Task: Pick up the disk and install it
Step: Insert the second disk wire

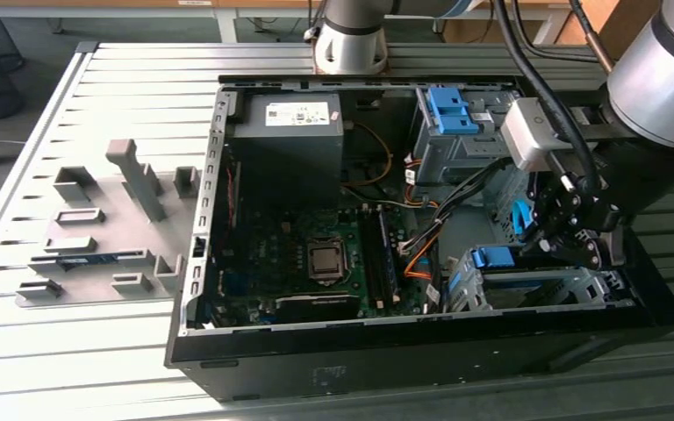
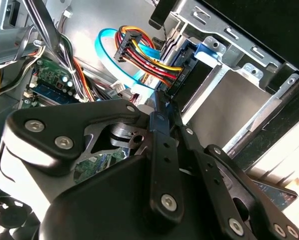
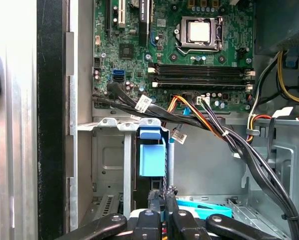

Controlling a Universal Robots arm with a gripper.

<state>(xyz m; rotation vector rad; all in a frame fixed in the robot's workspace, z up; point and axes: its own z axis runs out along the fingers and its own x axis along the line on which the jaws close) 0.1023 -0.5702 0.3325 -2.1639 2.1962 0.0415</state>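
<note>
The disk (image 1: pixel 504 258) stands on edge in the lower grey drive cage (image 1: pixel 548 288) at the front corner of the open computer case, on the exterior view's right. Its blue carrier bracket (image 3: pixel 152 154) shows at the top of the cage slot, and again in the second wrist view (image 2: pixel 208 50). My gripper (image 1: pixel 548 248) hangs just above that cage. Its black fingers are nearly shut, tips close together (image 3: pixel 163 197) (image 2: pixel 161 103), right at the disk's edge, most likely with that edge between them.
A black and coloured cable bundle (image 3: pixel 199 117) runs over the cage, and a plug with coloured wires (image 2: pixel 139 50) sits close to the fingertips. The motherboard (image 1: pixel 313 254), the power-supply box (image 1: pixel 288 132) and an upper cage with a blue clip (image 1: pixel 448 110) share the case. A grey fixture (image 1: pixel 103 228) lies on the table.
</note>
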